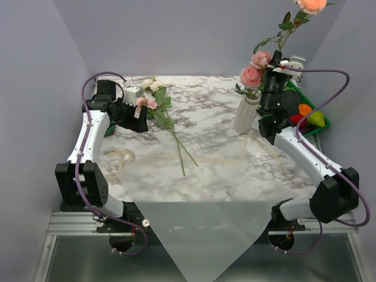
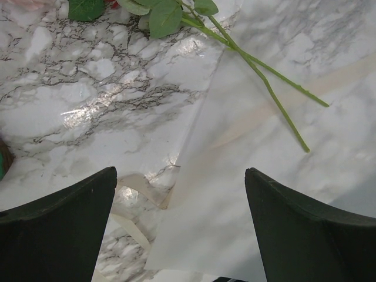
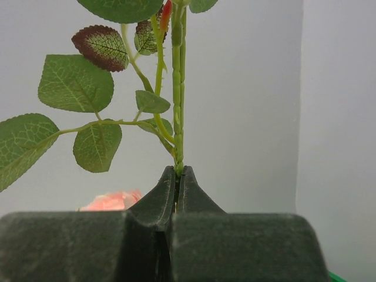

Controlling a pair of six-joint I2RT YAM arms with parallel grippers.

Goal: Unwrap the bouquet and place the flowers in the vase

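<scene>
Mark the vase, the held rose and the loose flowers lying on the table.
vase (image 1: 245,117), top view, ribbed side.
held rose (image 3: 178,117), right wrist view, green stem.
loose flowers (image 1: 154,87), top view, cream blooms.

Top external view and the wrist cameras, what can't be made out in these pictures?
Held stem, lower end: right wrist view, hidden behind the shut right gripper; top view, the arm covers it, so whether it reaches the vase is unclear.
Peach rose: top view, cut by the upper edge.
Flowers on the table: left wrist view, blooms cut by the top edge; top view, bunched and too small to count.
</scene>
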